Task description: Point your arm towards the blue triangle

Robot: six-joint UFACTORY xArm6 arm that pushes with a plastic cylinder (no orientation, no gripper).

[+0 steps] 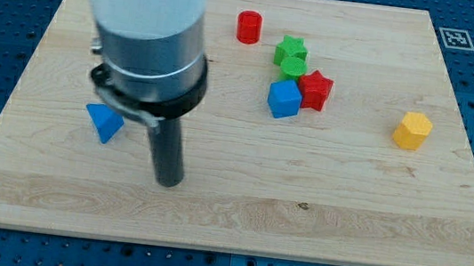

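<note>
My arm came down from the view's top left, its pale casing and grey collar filling that corner, and ended in a straight dark rod standing nearly upright over the desk. There was no gripper fitted, so nothing could be spread, pressed together or pinching; the rod held nothing. My tip sat on the wood toward the view's lower left.

The blue triangle lay just to the view's left of the rod and a little above my tip, near it but apart, with bare wood between them.

Well apart, toward the view's upper middle, I noted a red cylinder, a green star, a red star and a blue cube; the last three were bunched together, touching or nearly so. A yellow block stood alone at the view's right.
</note>
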